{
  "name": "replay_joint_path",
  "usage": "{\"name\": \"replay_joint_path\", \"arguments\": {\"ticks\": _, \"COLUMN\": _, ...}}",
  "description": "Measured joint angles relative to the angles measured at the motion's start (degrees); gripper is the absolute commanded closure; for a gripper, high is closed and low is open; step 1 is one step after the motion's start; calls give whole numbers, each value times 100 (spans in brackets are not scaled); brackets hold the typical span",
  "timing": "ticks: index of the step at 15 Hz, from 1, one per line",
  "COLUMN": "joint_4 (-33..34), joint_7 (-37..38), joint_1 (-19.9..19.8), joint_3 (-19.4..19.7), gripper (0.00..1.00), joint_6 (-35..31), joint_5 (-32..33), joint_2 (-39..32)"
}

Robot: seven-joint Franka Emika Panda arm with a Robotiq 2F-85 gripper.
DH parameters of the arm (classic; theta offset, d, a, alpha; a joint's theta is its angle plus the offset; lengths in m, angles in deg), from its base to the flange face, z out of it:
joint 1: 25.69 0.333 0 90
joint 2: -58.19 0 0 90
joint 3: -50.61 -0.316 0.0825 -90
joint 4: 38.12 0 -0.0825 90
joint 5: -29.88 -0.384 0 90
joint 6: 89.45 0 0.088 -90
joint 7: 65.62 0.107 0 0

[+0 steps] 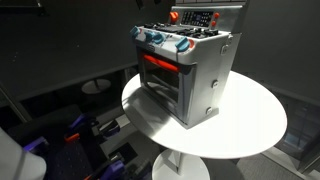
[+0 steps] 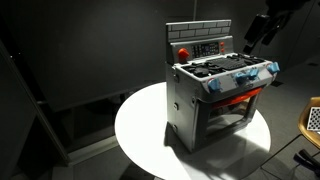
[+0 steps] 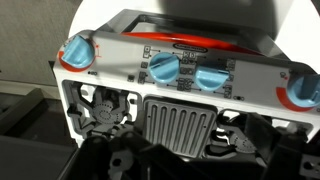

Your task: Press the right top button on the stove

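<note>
– Placing the stove point(image 1: 185, 70)?
– Upright on the round white worktop point(image 1: 255, 125), near its edge, with blue-and-red knobs point(image 3: 165, 68) in a row above the red oven-door handle point(image 1: 160, 61).
– And the claw point(image 2: 258, 32)?
– In the air beside the raised back panel point(image 2: 200, 45), apart from it. Too dark and small to tell the opening or any hold.

Not much of the robot on show, tbh. The claw point(image 2: 249, 39) is a chunky, blocky thing, all matte black. The wrist point(image 2: 272, 20) just behind it is equally dark. In the wrist view it's only black shadowy shapes along the bottom edge. Can't make out cables, screws or markings.
</note>
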Motion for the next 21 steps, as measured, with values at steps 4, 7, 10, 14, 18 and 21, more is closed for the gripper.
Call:
{"name": "replay_joint_path", "arguments": {"ticks": 4, "joint_4": -1, "joint_7": 404, "joint_1": -129, "joint_3": 0, "gripper": 0, "joint_6": -454, "joint_5": 300, "joint_2": -4}}
{"name": "replay_joint_path", "arguments": {"ticks": 7, "joint_4": 5, "joint_7": 843, "joint_1": -365, "joint_3": -2, "gripper": 0, "joint_6": -887, "joint_5": 634, "joint_2": -43}}
{"name": "replay_joint_path", "arguments": {"ticks": 10, "joint_4": 38, "joint_7": 1269, "joint_1": -629, "joint_3": -8, "gripper": 0, "joint_6": -1167, "joint_5": 965, "joint_2": -164}}
{"name": "replay_joint_path", "arguments": {"ticks": 14, "joint_4": 238, "joint_7": 1948, "joint_1": -973, "joint_3": -4, "gripper": 0, "joint_6": -1307, "joint_5": 1511, "joint_2": -508}}
{"name": "replay_joint_path", "arguments": {"ticks": 18, "joint_4": 596, "joint_7": 2575, "joint_1": -1101, "joint_3": 109, "gripper": 0, "joint_6": -1307, "joint_5": 2041, "joint_2": -969}}
{"name": "replay_joint_path", "arguments": {"ticks": 21, "joint_4": 924, "joint_7": 3031, "joint_1": -1096, "joint_3": 286, "gripper": 0, "joint_6": -1292, "joint_5": 2446, "joint_2": -1350}}
